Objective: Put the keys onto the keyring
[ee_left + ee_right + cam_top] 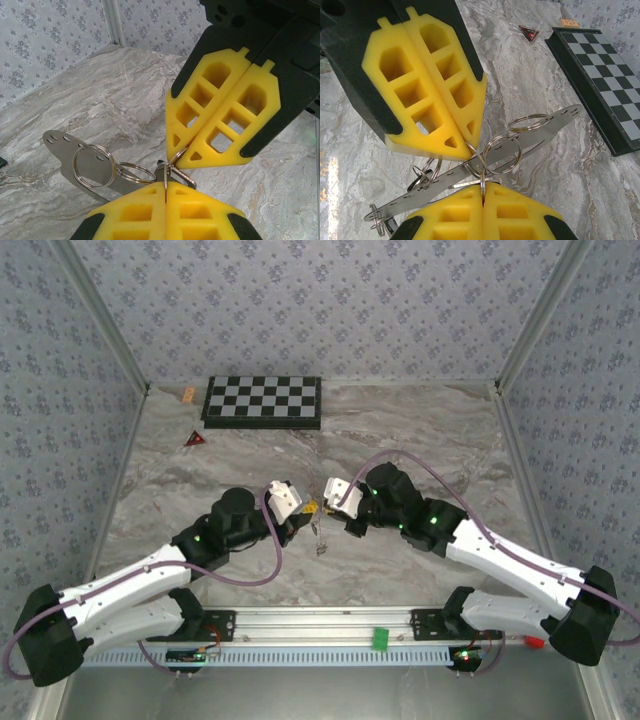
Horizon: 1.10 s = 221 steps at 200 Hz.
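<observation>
Left arm: reaches in from lower left of the top view; left gripper (306,512) at frame centre, fingers clamped on the keyring (181,174).
Right arm: in from lower right; right gripper (340,512) tip-to-tip with it, pinching the same keyring.
Metal strip (555,125): holed, carries more rings (90,165), beside the tips.
Keys: too small or hidden to tell.

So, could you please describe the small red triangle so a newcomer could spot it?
Start at the chessboard at the far edge of the marble table. Just off its near-left corner lies the red triangle, flat on the marble; unlike the orange piece farther back, it is dark red and three-cornered.
</observation>
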{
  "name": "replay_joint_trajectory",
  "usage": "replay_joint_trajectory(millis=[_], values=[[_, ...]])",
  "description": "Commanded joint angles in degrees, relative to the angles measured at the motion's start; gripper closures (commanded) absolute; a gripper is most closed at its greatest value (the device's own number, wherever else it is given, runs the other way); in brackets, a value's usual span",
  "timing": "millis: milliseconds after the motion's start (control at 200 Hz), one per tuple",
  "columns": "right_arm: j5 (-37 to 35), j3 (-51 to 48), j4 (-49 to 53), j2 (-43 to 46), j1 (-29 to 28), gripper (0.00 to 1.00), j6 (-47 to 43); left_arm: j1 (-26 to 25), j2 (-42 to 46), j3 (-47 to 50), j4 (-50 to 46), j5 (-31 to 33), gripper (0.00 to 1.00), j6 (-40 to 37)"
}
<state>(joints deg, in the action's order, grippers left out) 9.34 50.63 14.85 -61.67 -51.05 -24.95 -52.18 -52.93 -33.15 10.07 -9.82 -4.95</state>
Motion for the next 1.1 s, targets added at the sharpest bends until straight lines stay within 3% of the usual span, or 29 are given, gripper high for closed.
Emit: replay_joint_trajectory(millis=[0, 425, 1099], values=[[-1.0, 2.3, -0.2, -0.2, -0.5, 1.0, -0.9, -0.4, 0.2, -0.9, 0.7, -1.4, 1.0, -0.5], [-1.1, 1.5, 0.0, 0.5, -1.3, 1.0, -1.4, -0.4, -0.2, -1.5, 0.2, 0.0, 1.0, -0.1], [-8.8, -0.2, 1.5, -1.5, -5.1, 1.0, -6.3, -0.4, 3.0, -0.1, 1.9, 2.1, 1.0, 1.5]])
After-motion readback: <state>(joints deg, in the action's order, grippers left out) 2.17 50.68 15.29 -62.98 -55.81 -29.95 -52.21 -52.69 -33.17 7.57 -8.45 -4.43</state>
